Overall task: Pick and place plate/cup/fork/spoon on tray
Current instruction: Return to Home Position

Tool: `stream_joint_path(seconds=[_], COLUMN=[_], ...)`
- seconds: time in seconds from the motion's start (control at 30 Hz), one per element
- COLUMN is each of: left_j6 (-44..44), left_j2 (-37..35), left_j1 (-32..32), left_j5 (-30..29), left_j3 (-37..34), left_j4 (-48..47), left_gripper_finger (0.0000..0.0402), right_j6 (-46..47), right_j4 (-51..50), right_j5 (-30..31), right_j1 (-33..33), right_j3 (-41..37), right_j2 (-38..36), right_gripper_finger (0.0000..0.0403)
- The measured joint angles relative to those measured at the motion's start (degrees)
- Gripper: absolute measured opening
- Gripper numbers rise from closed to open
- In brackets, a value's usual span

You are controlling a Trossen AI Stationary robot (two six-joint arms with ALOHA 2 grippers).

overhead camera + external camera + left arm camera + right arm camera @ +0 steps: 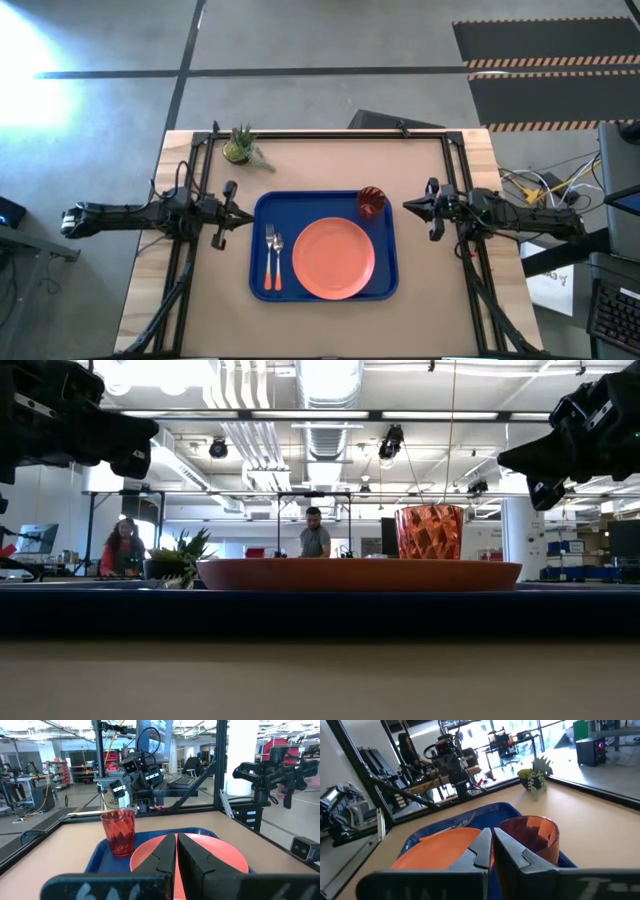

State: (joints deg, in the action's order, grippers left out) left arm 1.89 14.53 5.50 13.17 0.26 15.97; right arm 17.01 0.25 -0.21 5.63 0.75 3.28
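Observation:
The blue tray [262,212] lies in the middle of the table. On it rest the salmon-pink plate [334,258], the dark red cup [371,202] upright at the tray's far right corner, and the fork [269,262] and spoon [278,260] side by side at its left, handles toward the near edge. My left gripper [246,215] is shut, level, just left of the tray. My right gripper [408,206] is shut, level, just right of the tray near the cup. Neither holds anything.
A small green potted plant [240,147] stands near the table's far left corner. A black frame [330,134] runs along the table's far and side edges. Bare tabletop lies in front of the tray. People [315,538] are in the room beyond.

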Motion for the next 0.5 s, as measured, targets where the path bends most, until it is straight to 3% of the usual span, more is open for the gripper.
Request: stream_joint_path(seconds=[0.5], left_j6=[0.0], left_j2=[0.0], left_j1=[0.0], left_j5=[0.0], left_j3=[0.0], left_j4=[0.0], left_gripper_finger=[0.0], right_j6=[5.0], right_j4=[0.1], right_j5=[0.1], right_j1=[0.0], right_j3=[0.0], right_j2=[0.6], right_gripper_finger=[0.0009])
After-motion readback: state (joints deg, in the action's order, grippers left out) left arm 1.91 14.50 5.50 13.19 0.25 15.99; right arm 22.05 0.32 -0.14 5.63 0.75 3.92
